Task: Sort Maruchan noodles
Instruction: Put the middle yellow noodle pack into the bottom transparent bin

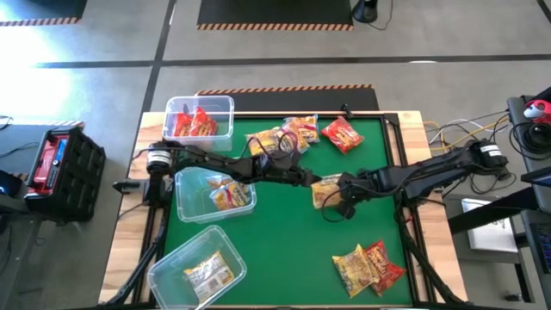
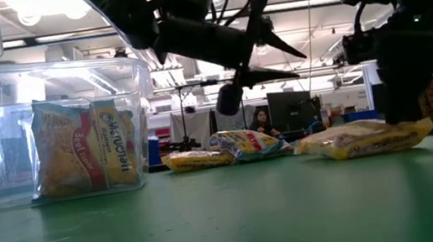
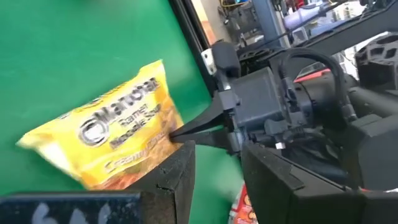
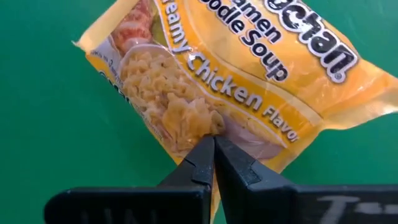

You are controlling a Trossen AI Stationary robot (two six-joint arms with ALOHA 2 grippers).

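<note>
Right gripper (image 4: pixel 213 149) pinched shut on the edge of a yellow packet (image 4: pixel 249 68) mid-table (image 1: pixel 284 250), probably to hand it over. Left gripper (image 1: pixel 307 178) sits just beside it, jaws part open, holding nothing. Bins (image 1: pixel 200 117) at left already hold sorted packets.

A green mat covers the wooden surface (image 1: pixel 284 258). Three clear bins (image 1: pixel 213 191) line its left side. Loose noodle packets (image 1: pixel 288 135) cluster at the far middle, and two more packets (image 1: pixel 368 267) lie near right.
</note>
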